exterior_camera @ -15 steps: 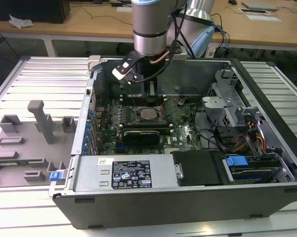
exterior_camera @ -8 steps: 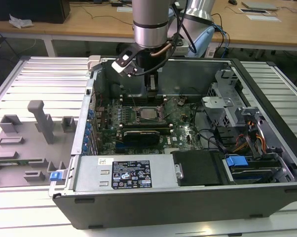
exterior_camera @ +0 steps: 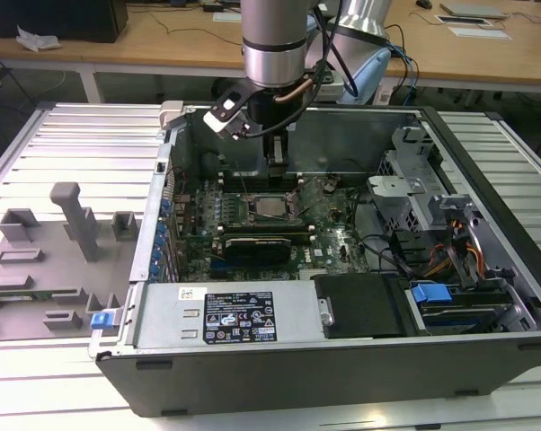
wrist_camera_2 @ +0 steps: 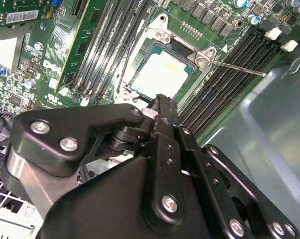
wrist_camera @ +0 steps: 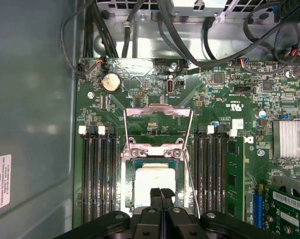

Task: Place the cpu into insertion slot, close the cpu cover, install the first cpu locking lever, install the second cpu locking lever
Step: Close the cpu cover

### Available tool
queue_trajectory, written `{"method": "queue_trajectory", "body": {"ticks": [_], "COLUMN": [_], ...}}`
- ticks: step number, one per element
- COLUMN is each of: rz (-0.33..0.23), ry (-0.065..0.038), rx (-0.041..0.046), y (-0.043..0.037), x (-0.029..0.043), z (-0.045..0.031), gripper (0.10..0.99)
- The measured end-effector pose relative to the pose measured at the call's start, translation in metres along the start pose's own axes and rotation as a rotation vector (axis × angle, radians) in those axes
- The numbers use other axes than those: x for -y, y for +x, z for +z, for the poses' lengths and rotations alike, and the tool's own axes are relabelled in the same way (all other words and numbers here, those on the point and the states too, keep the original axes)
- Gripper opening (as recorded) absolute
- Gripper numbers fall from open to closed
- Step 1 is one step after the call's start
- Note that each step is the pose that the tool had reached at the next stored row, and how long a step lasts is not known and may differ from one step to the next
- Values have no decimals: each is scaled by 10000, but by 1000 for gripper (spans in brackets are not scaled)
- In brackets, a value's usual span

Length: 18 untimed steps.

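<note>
hanging low inside an open computer case [exterior_camera: 163, 310], the arm's black tool [wrist_camera: 161, 191] has its fingers drawn together tip to tip, the narrow point sitting just above the near edge of the cpu [wrist_camera: 155, 177]; whether it touches the chip cannot be told. the cpu lies flat in the insertion slot [wrist_camera: 131, 180], pale metal face up, the dark socket frame showing round it in both wrist views. just beyond the chip, in the first wrist view, the cpu cover [wrist_camera: 158, 110] is lifted off the socket on its hinge, with green board visible through its square window. in the second wrist view a thin lever rod [wrist_camera_2: 239, 68] juts sideways from a corner of the socket, free of any catch. long black memory slots [wrist_camera: 97, 174] flank the socket on both sides, and one green memory stick [wrist_camera: 235, 174] stands in the outer row. farther out on the board sit a coin cell [wrist_camera: 110, 82] and a tangle of black cables [wrist_camera: 140, 25]. in the exterior view the silver arm [exterior_camera: 275, 45] drops straight down into the case, which rests on a slatted metal bench [exterior_camera: 82, 144]; grey plastic fixtures [exterior_camera: 73, 215] stand on the bench toward the exterior view's left.
</note>
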<state>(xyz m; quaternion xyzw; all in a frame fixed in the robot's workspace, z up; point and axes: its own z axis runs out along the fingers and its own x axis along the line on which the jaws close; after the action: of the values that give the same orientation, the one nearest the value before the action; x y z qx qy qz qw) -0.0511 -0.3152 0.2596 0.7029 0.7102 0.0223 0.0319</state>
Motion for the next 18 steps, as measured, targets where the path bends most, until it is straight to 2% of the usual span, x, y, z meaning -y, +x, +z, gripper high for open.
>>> {"method": "queue_trajectory", "body": {"ticks": [4, 7, 10, 11, 16, 18], "rz": [-1, 0, 0, 0, -2, 1], "ry": [3, 0, 0, 0, 1, 0], "rx": [3, 0, 0, 0, 1, 0], "y": [0, -1, -2, -2, -2, -3], "x": [0, -4, -11, -12, -18, -60], "z": [-6, -52, -144, -155, -159, -155], "gripper": [106, 106, 106, 106, 106, 106]}}
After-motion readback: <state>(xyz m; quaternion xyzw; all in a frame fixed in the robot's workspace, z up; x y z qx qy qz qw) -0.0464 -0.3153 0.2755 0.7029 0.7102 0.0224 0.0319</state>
